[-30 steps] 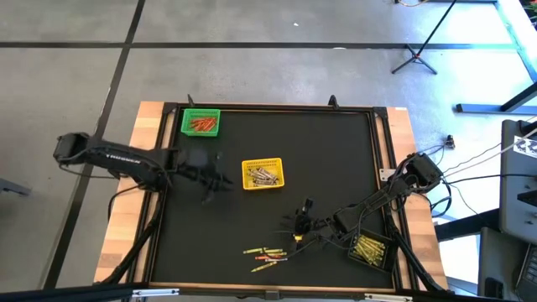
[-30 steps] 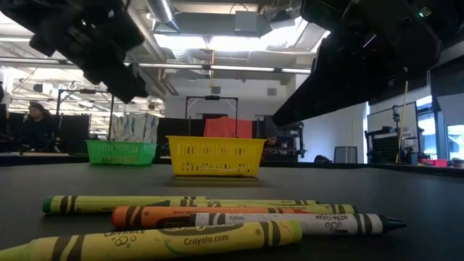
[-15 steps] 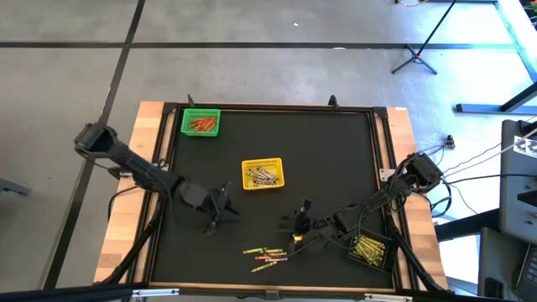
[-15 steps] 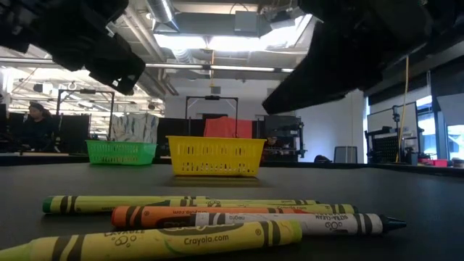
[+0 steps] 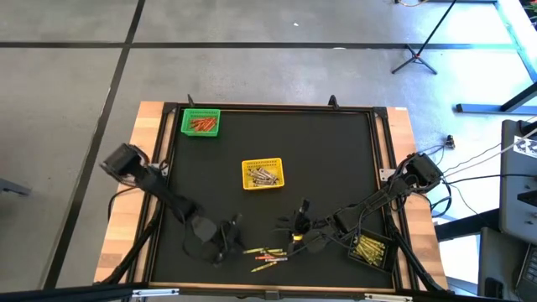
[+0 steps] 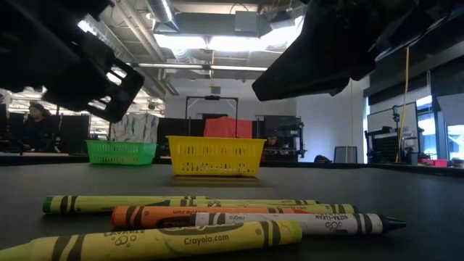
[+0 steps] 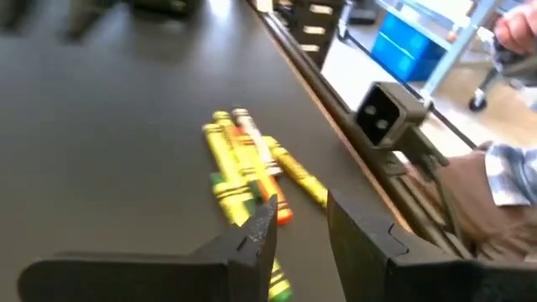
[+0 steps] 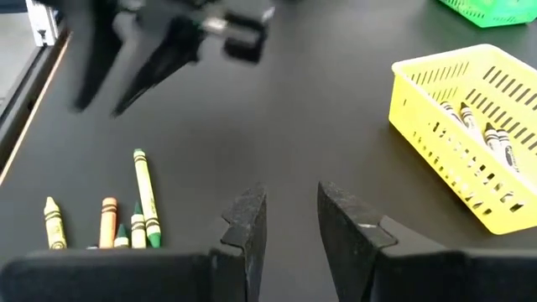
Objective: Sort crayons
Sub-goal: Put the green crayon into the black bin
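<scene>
Several loose crayons [image 5: 265, 254], yellow, orange and green, lie flat on the black mat near the table's front edge; they fill the low view's foreground [image 6: 203, 217]. My left gripper [image 5: 233, 242] hovers open just left of them, and in its wrist view [image 7: 298, 231] the crayons [image 7: 243, 164] lie ahead of its fingers. My right gripper [image 5: 292, 228] hangs open above the mat behind and to the right of the crayons [image 8: 126, 210], nothing between its fingers [image 8: 289, 220].
A green basket [image 5: 200, 122] with orange crayons stands at the far left, a yellow basket [image 5: 263, 174] with crayons mid-table, a black basket [image 5: 369, 250] with yellow crayons at the near right. A small camera box [image 7: 384, 114] sits at the front rail; a person's sleeve [image 7: 503, 180] shows beyond it.
My left gripper has swung from beside the yellow basket toward the table's near edge and downward, ending close to the loose crayons, its opening unchanged. My right gripper has stayed in place, only tipping slightly. The crayons have not moved.
</scene>
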Robot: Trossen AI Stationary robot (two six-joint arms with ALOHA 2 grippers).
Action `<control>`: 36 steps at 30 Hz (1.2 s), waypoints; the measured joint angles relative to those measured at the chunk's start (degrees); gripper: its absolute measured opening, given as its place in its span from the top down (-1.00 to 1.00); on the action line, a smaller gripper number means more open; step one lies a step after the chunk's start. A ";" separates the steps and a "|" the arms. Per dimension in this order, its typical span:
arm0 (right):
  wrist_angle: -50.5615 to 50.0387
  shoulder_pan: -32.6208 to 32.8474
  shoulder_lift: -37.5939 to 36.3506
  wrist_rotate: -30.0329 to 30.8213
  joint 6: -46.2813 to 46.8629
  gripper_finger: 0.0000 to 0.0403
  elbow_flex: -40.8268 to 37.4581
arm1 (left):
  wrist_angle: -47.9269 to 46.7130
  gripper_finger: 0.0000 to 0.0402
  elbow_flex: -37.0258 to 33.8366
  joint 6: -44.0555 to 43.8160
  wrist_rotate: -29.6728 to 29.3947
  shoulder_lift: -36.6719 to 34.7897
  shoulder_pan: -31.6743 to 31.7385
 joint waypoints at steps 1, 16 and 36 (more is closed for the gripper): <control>0.11 0.00 0.00 0.00 -0.02 0.47 0.00 | -0.15 0.55 1.45 0.31 0.01 1.57 -0.57; 1.44 0.07 1.18 -2.55 3.79 0.47 0.02 | -19.11 0.55 12.02 -2.66 -10.01 9.44 -2.81; 5.38 -0.04 4.92 -4.22 5.81 0.47 0.02 | -23.70 0.86 12.13 -3.00 -9.94 9.33 -2.77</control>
